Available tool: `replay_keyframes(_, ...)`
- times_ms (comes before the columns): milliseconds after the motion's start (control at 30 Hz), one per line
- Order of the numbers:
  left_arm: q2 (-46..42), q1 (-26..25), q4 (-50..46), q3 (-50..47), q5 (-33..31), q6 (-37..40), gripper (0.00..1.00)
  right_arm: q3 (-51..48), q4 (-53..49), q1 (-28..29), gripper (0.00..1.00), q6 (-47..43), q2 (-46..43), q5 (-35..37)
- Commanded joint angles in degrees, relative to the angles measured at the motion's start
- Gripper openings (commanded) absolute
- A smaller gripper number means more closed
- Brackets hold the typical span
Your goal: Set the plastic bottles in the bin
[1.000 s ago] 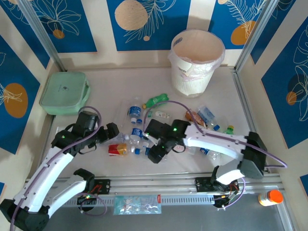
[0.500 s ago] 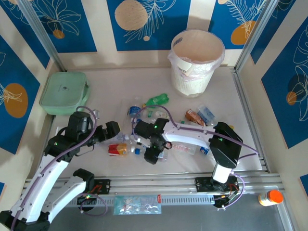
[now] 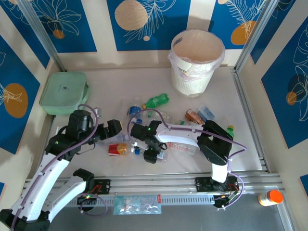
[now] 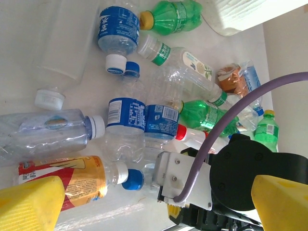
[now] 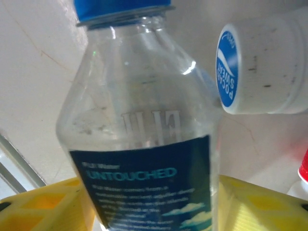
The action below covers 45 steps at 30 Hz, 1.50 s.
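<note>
Though flanked by the right gripper's [image 5: 147,204] yellow fingers [image 5: 41,204], not clearly pinched: blue-capped clear bottle [image 5: 144,130], cap pointing sideways across the fingers, in the pile [image 4: 144,120] near the table's [image 3: 236,106] near edge. Alongside, left gripper [image 3: 114,129] with jaws spread wide; bin [image 3: 192,79] toward the far edge.

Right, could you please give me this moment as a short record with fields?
left tool: open, holding nothing, beside the red-labelled bottle
right tool: closing on a blue-capped clear bottle lying on the table
bin: upright at the far side, no bottle seen inside
loose bottles: scattered between the arms; green bottle at the group's far edge
bystanders: pale green box far left, orange-capped bottle near right
</note>
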Motion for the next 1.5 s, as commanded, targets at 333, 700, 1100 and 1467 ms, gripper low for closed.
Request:
replay_keyframes(333, 0.1, 0.5, 2.8, 4.6, 3.9, 2.6, 0.99, -1.9, -4.0, 5.8, 0.48, 0.2, -9.0, 1.4)
replay_keyframes(700, 1.6, 0.1, -1.8, 13.1, 0.9, 11.5, 0.99, -4.0, 3.2, -3.5, 0.44, 7.6, -34.8, -9.0)
replay_keyframes(1100, 4.3, -0.3, 5.0, 13.3, 6.6, 11.1, 0.99, 0.1, 24.6, -39.3, 0.37, 27.3, -47.1, -21.0)
replay_keyframes(1467, 7.9, -0.4, 8.2, 14.9, 6.8, 9.8, 0.99, 24.2, 24.8, -56.8, 0.33, 35.4, -23.5, -13.4)
